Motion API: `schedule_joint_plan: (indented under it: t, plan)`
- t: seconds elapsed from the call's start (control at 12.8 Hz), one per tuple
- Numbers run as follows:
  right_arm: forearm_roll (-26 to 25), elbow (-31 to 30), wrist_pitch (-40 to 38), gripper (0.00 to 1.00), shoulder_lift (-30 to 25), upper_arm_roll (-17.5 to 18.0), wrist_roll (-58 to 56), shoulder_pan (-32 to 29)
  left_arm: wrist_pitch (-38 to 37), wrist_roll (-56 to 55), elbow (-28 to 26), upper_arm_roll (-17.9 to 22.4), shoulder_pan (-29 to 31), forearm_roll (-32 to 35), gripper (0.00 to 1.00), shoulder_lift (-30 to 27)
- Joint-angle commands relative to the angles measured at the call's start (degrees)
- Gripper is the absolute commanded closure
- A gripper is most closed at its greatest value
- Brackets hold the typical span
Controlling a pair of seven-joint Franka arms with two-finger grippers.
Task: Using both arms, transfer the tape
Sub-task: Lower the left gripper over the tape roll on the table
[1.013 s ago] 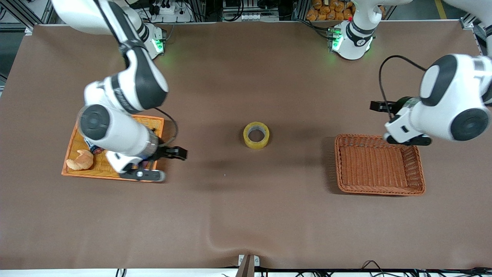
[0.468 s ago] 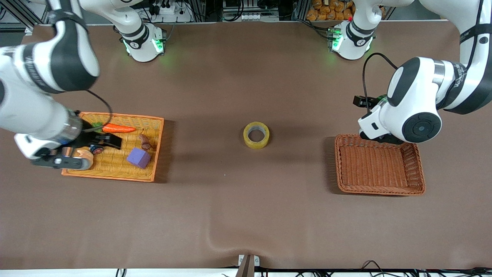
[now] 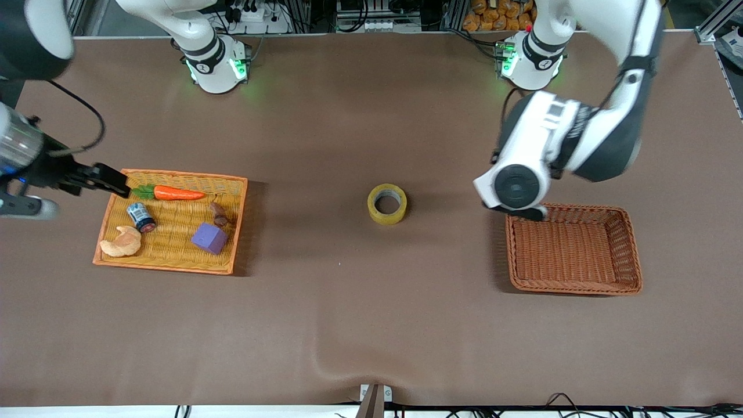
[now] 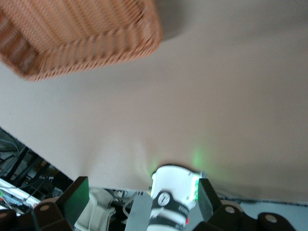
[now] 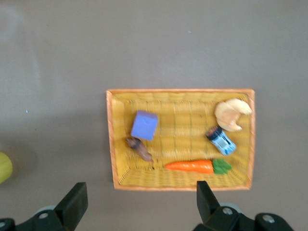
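Note:
The yellow tape [image 3: 387, 204] lies flat on the brown table, midway between the two baskets; its edge also shows in the right wrist view [image 5: 2, 166]. My right gripper [image 3: 26, 206] is up over the table beside the yellow tray [image 3: 237, 223], toward the right arm's end. Its fingers are open and empty in the right wrist view [image 5: 139, 204]. My left gripper [image 3: 531, 212] hangs over the corner of the brown wicker basket [image 3: 630, 284] that is closest to the tape. It is open and empty in the left wrist view [image 4: 142, 202].
The yellow tray holds a carrot [image 3: 171, 193], a small blue-and-white can [image 3: 141, 216], a croissant [image 3: 120, 241], a purple cube [image 3: 209, 238] and a small brown piece [image 3: 219, 213]. The wicker basket [image 4: 72, 57] has nothing in it. The arm bases stand along the table's back edge.
My right arm has swung off the yellow tray toward the right arm's end of the table, uncovering the tray. My left arm has moved along the basket's edge toward the tape. The tape has not moved.

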Motion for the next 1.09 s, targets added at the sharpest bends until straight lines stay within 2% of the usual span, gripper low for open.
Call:
schedule_joint_plan:
  t: [0.0, 0.31, 0.47, 0.55, 0.62, 0.78, 1.01]
  plan:
    - [0.18, -2.26, -0.07, 0.00, -1.84, 1.05, -1.60, -3.34, 8.04, -3.84, 4.84, 0.27, -2.54, -4.31, 0.00, 4.36]
    - [-0.44, -1.91, -1.20, 0.00, -1.75, 0.96, -4.83, -4.14, 20.72, -7.81, 4.75, 0.27, -6.85, -11.70, 0.00, 7.86]
    - [-0.26, -1.91, -2.17, 0.00, -1.84, 1.48, -5.82, -6.50, 27.66, -13.49, 4.84, 0.27, -10.54, -12.24, 0.00, 11.28]
    - [0.09, -1.91, -2.87, 0.00, -1.84, 3.40, -5.82, -9.65, 31.96, -16.14, 4.84, 0.18, -10.99, -12.94, 0.00, 13.13]
    - [0.00, -1.82, -2.96, 0.00, -1.93, 6.81, -5.82, -13.25, 34.96, -18.42, 4.75, 0.18, -12.65, -13.73, 0.00, 14.45]
    - [-0.17, -1.82, -4.10, 0.00, -1.84, 7.73, -5.12, -13.90, 39.19, -23.08, 4.67, 0.36, -15.64, -13.65, 0.00, 16.74]
    - [-1.66, -1.65, -3.67, 0.00, -1.84, 7.64, -5.21, -12.32, 39.47, -24.60, 4.31, 0.53, -16.62, -13.04, 0.00, 19.20]
